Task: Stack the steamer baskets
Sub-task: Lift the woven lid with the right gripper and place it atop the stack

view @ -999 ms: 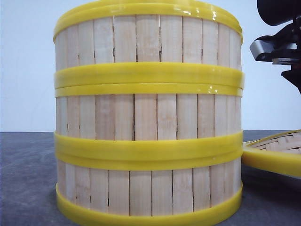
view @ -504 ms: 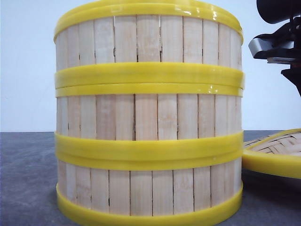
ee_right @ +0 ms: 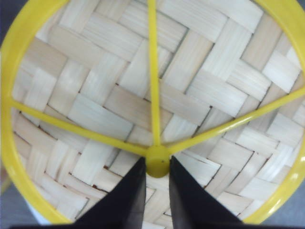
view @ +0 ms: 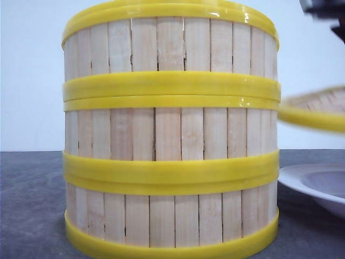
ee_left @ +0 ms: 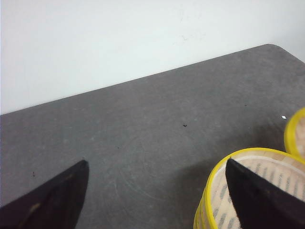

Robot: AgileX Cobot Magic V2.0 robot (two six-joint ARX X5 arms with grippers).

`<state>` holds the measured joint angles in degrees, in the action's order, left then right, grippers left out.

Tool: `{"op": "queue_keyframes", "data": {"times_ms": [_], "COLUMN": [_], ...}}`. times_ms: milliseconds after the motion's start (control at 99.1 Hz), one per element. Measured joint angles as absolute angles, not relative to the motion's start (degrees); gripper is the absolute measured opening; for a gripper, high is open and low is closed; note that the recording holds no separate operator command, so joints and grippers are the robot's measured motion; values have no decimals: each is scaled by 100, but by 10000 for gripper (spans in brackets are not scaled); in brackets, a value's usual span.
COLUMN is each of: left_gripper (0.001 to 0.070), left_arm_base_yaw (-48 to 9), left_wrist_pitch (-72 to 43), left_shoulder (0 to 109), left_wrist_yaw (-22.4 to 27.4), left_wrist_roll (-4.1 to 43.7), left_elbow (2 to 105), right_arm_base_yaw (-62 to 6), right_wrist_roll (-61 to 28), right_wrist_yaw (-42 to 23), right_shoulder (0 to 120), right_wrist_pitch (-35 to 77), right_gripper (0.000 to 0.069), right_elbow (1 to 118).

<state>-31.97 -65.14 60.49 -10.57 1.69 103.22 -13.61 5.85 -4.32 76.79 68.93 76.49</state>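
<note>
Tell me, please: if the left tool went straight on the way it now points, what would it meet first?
Most likely the bare table. The left tool is open and points down at the grey surface; the steamer baskets lie off to one side, by one finger. Depth is unclear.

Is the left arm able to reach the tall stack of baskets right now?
Probably yes. The left gripper hangs open and empty right beside the stack of baskets, with bare table on its other side.

three steamer baskets stacked on the table; right of them, lid above plate.
</note>
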Motion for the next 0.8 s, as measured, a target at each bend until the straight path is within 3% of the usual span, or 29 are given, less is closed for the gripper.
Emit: {"op": "queue_keyframes", "data": {"times_ms": [212,343,514,797], "left_gripper": [557,557,557,557], "left_arm_base_yaw": [-3197,-3197,-3197,-3197], "left_wrist_pitch": [-6514,-6514,-6512,-6514], "left_shoulder": [6051,6051,6062,6086], "left_wrist_yaw": [-1055,-1057,-1057,-989], "left_wrist_roll": [169,169,169,169], "left_elbow": [10322,10322,10322,10322], "right_arm_base_yaw": [-1715,-2082,-2759,-3745], "right_wrist_roll": [626,644,781,836], "right_wrist_yaw": [-414,128,744,735], "right_shoulder": [7679,7679,7771,8687], "right_wrist_pitch": [6965,7008,7284,7688], "right_gripper": [52,52,51,51], "right_elbow": [9043,9649,9926,9959]}}
